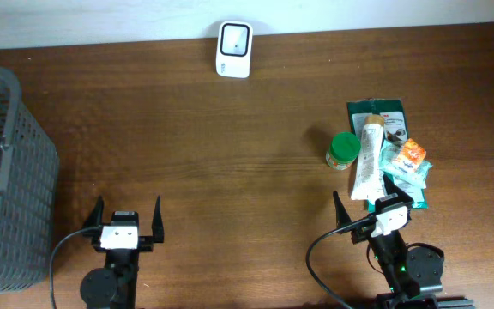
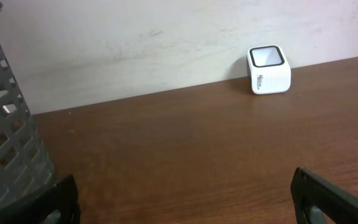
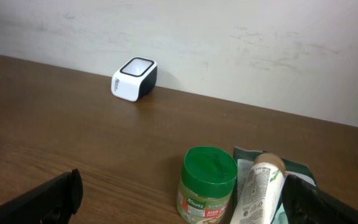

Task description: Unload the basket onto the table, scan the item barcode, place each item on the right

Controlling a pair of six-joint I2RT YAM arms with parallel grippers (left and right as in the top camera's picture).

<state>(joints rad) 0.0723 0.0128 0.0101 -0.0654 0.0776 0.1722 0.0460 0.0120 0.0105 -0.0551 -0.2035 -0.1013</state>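
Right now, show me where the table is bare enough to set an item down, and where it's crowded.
The widest bare patch is the middle of the table, between the basket, the scanner and the green-lidded jar. The strip ahead of the left end effector is bare too. The right side is crowded: jar, tube and packets lie bunched together.

The table [image 1: 230, 146] is viewed straight down by the overhead camera, with the wall [image 1: 101, 13] at 12 o'clock. The left wrist view is taken low over the tabletop, faced toward the wall, the white scanner [image 2: 268, 70] far off at 1 o'clock. The right wrist view is set equally low, the scanner at 10 o'clock, a green-lidded jar [image 3: 209, 185] close at 6 o'clock. The scanner is shared by all three views.
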